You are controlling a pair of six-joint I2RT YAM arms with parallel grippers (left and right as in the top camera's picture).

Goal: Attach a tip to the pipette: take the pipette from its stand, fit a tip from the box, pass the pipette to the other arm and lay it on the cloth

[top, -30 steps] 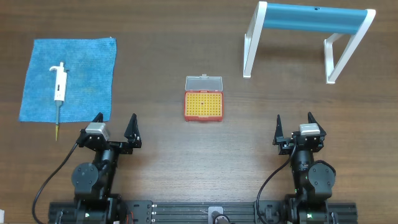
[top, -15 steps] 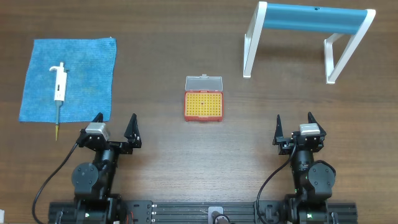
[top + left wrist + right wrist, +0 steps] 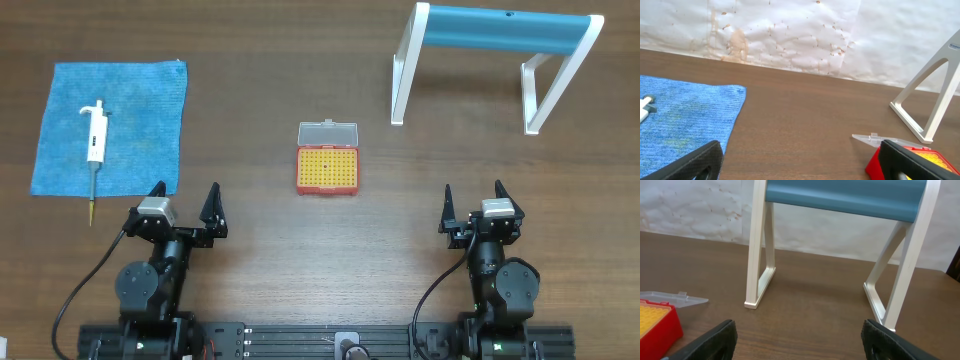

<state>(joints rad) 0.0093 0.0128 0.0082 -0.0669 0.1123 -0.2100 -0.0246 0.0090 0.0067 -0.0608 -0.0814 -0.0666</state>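
Observation:
A white pipette [image 3: 94,138] with a yellowish tip [image 3: 91,210] lies on the blue cloth [image 3: 140,110] at the far left; its tip end pokes past the cloth's near edge. The red tip box [image 3: 327,170] with its clear lid [image 3: 328,133] folded back sits mid-table, full of yellow tips. The blue-and-white stand [image 3: 500,30] is at the back right, with nothing on it. My left gripper [image 3: 185,203] is open near the table's front, just in front of the cloth's corner. My right gripper [image 3: 473,202] is open at the front right, holding nothing.
The left wrist view shows the cloth [image 3: 680,120], the pipette's head [image 3: 646,106], the box [image 3: 920,162] and a stand leg [image 3: 935,100] against a pale wall. The right wrist view shows the stand [image 3: 840,197] and box corner [image 3: 657,322]. Bare wood lies between box and grippers.

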